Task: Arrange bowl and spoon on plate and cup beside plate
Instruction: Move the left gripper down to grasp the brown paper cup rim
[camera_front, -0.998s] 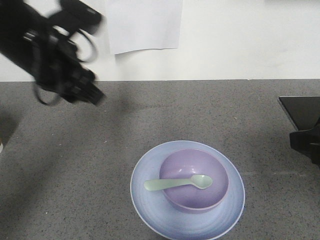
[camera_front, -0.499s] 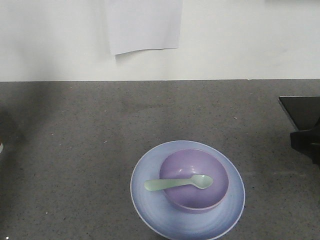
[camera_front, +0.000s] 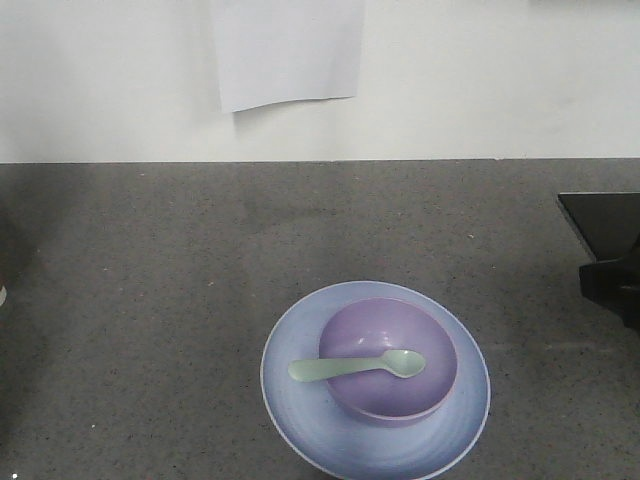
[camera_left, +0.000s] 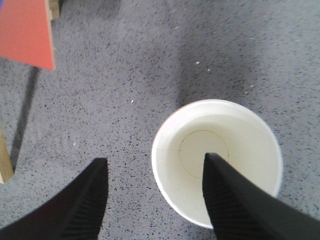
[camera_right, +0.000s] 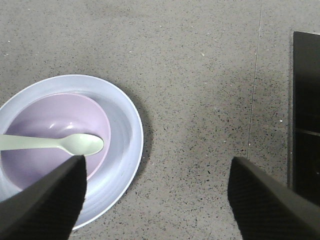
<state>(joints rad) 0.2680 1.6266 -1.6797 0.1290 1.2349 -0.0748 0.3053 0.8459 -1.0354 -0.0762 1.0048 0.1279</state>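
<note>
The lavender bowl (camera_front: 400, 398) sits in the middle of the pale blue plate (camera_front: 292, 402). The mint-green spoon (camera_front: 355, 368) lies across the bowl's rim, scoop to the right. In the left wrist view the cup (camera_left: 240, 150) stands upright, seen from above with its white inside showing. My left gripper (camera_left: 155, 159) is open above it: one finger over the cup's mouth, the other over bare table to its left. My right gripper (camera_right: 157, 160) hangs open just right of the plate (camera_right: 125, 125), bowl (camera_right: 50, 117) and spoon (camera_right: 75, 144), holding nothing.
A black panel (camera_front: 603, 220) lies at the table's right edge, also the black panel (camera_right: 306, 115) in the right wrist view. A red-orange board (camera_left: 27, 30) and a wooden piece (camera_left: 5, 162) stand left of the cup. A white paper sheet (camera_front: 288, 50) hangs on the back wall.
The left arm, at the upper left of the front view about two seconds ago, has gone out of that view to the left. Plate, bowl and spoon have not moved.
</note>
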